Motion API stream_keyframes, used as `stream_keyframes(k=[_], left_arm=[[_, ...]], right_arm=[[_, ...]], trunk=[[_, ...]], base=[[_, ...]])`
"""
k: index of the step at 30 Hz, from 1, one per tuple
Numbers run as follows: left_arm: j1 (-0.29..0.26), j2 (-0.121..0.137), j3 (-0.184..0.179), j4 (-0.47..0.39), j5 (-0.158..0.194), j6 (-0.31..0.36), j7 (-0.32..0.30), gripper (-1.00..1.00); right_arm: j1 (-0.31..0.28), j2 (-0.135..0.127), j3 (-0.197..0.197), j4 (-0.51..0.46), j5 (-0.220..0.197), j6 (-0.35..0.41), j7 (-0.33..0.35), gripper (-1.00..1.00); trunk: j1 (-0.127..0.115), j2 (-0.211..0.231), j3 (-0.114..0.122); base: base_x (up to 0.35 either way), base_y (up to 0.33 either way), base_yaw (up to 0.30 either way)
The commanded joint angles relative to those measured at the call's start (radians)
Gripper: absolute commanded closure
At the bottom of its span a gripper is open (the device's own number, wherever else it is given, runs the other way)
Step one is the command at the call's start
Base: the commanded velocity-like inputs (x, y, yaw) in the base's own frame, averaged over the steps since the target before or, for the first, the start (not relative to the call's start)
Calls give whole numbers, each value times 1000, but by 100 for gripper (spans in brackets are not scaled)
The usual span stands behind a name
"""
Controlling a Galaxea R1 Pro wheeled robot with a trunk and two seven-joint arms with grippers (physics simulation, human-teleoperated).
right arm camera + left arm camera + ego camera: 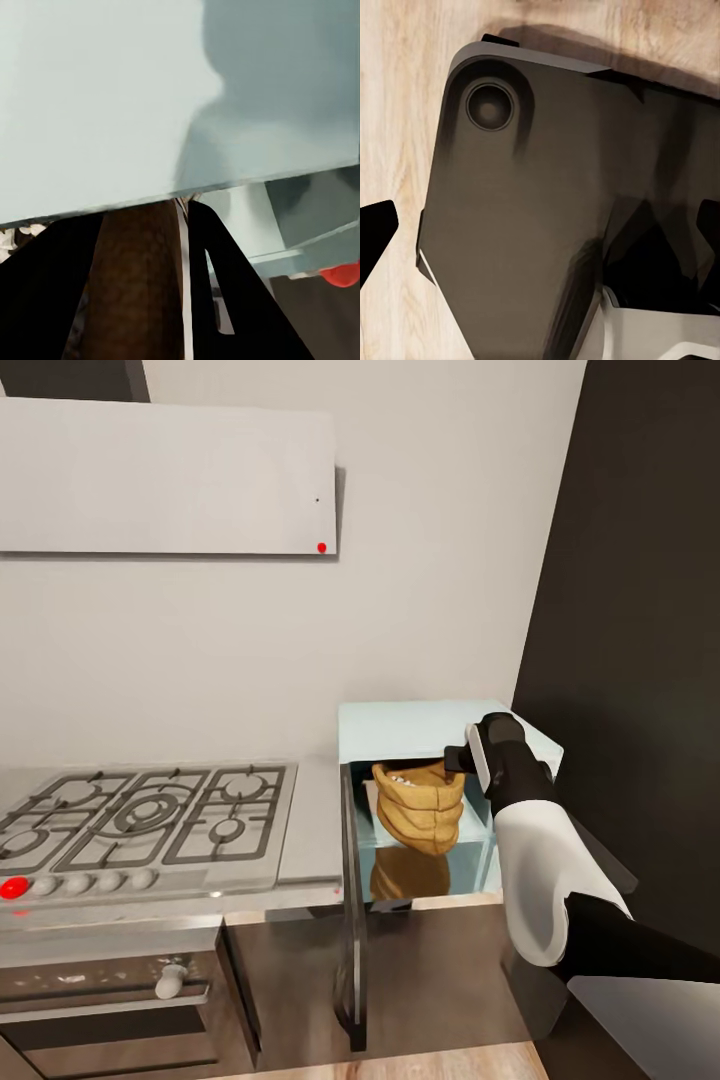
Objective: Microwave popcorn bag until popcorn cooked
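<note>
1. The popcorn bag (420,808) sits upright inside the open microwave (400,725), at about 5 o'clock in the head view.
2. Whitish popcorn (408,781) shows at the bag's rolled rim.
3. The right hand (462,758) reaches into the cavity at the bag's rim; the right wrist view shows its dark fingers (225,292) narrow around brown paper, gripping the bag.
4. The microwave door (352,920) hangs open at 6 o'clock.
5. The gas hob (150,815) is set in the countertop (312,830) at 8 o'clock.
6. The left hand: cannot tell.
</note>
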Motion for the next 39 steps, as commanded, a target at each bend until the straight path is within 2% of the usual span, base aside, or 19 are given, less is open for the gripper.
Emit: stream_keyframes(k=[1, 39], left_arm=[[0, -1, 5, 0, 3, -3, -1, -100], [0, 1, 5, 0, 2, -3, 0, -100]], right_arm=[[-2, 1, -3, -7, -8, 3, -4, 100], [-2, 1, -3, -7, -8, 3, -3, 100]], trunk=[[0, -1, -1], [0, -1, -1]], base=[[48, 0, 0], [24, 0, 0]])
